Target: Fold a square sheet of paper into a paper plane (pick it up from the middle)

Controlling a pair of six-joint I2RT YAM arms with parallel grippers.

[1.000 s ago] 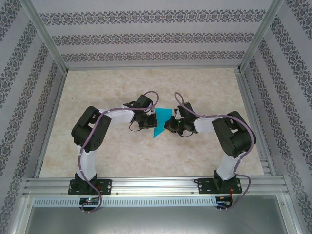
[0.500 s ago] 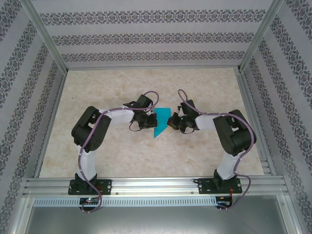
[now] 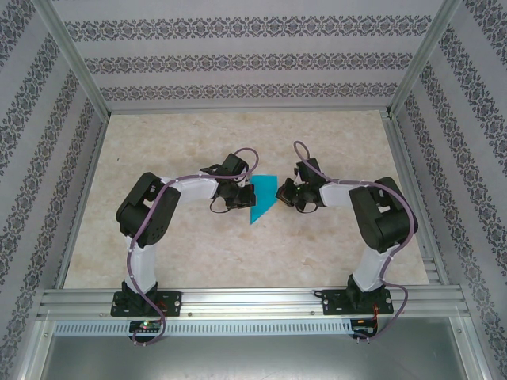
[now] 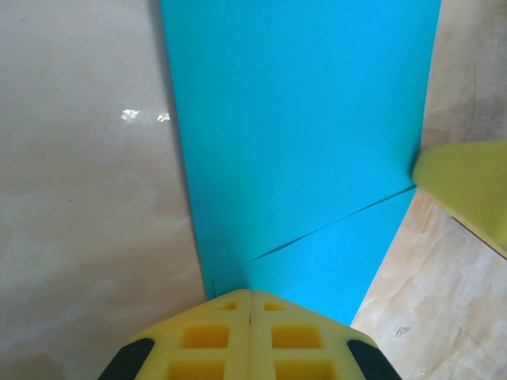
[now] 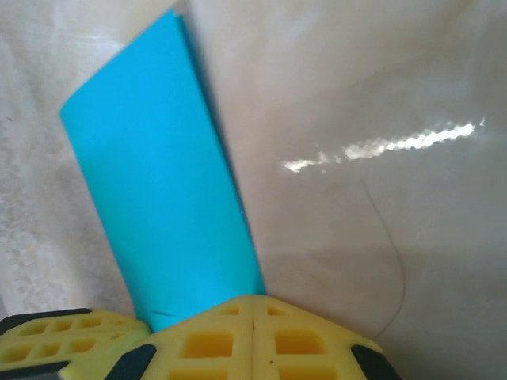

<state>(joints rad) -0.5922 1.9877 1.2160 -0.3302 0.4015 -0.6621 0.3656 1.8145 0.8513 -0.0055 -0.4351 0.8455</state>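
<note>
So that it cannot slip, the folded square sheet of paper (image 3: 260, 199) is pinched at its left edge by the left gripper (image 3: 244, 195), in the middle of the top view; its right edge is touched by the closed right gripper (image 3: 279, 193), likely to press a fold.

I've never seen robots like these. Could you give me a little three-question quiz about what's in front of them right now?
1. True or false: the left gripper and the right gripper both have their jaws shut.
2. What lies between the two grippers? A) a folded teal-blue sheet of paper B) a red plastic cup C) a metal spoon
3. Short answer: in the left wrist view, does the paper show a fold line?

Key: 1 true. 2 A. 3 yes, a slanted one near the left gripper.
</note>
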